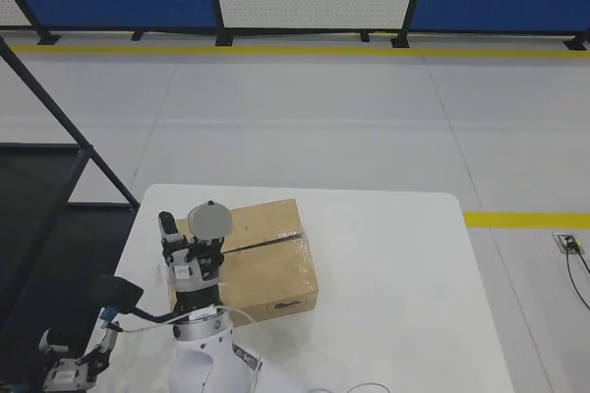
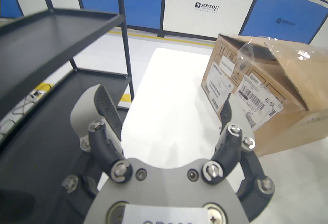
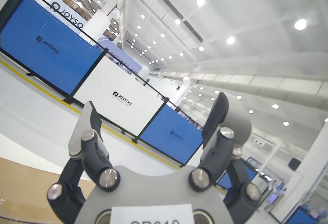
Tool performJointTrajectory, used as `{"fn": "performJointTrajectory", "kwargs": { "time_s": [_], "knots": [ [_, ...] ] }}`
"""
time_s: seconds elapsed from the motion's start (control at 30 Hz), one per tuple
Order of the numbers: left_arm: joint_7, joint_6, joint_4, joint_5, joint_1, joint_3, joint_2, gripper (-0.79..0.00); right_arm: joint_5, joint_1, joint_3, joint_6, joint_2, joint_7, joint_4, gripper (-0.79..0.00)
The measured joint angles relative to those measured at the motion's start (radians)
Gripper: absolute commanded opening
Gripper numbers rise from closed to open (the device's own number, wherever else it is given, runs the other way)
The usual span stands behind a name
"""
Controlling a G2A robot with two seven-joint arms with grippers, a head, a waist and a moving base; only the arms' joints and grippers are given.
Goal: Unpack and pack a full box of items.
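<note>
The left end effector (image 2: 165, 93) hangs open beside the box (image 2: 266, 91) on the desk (image 2: 166, 73); the right end effector (image 3: 156, 100) gapes open too.

Contents of the box (image 2: 264, 117): hidden; beyond the jaws of the left gripper (image 2: 165, 96), a raised flap (image 2: 292, 76) leaves a dark gap, interior not discernible; one fingertip (image 2: 226, 109) covers part of a label (image 2: 256, 98); the box end farthest from those jaws is cut off by the picture edge; behind the jaws of the right gripper (image 3: 155, 100), a brown patch of the box shows, the rest cut off.
</note>
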Motion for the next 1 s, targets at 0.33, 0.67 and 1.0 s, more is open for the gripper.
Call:
{"fn": "performJointTrajectory", "kwargs": {
  "time_s": [0.33, 0.67, 1.0],
  "knots": [
    [0.057, 0.552, 0.066, 0.531, -0.106, 0.17, -0.025, 0.0, 0.474, -0.176, 0.176, -0.142, 0.043, -0.326, -0.258, 0.0],
    [-0.003, 0.568, 0.058, 0.53, -0.108, 0.181, -0.027, 0.0, 0.473, -0.177, 0.173, -0.14, 0.042, -0.324, -0.261, 0.0],
    [0.013, 0.59, 0.064, 0.584, -0.183, 0.15, -0.025, 0.0, 0.778, -0.249, 0.286, -0.217, 0.057, -0.478, -0.395, 0.0]
  ]
}}
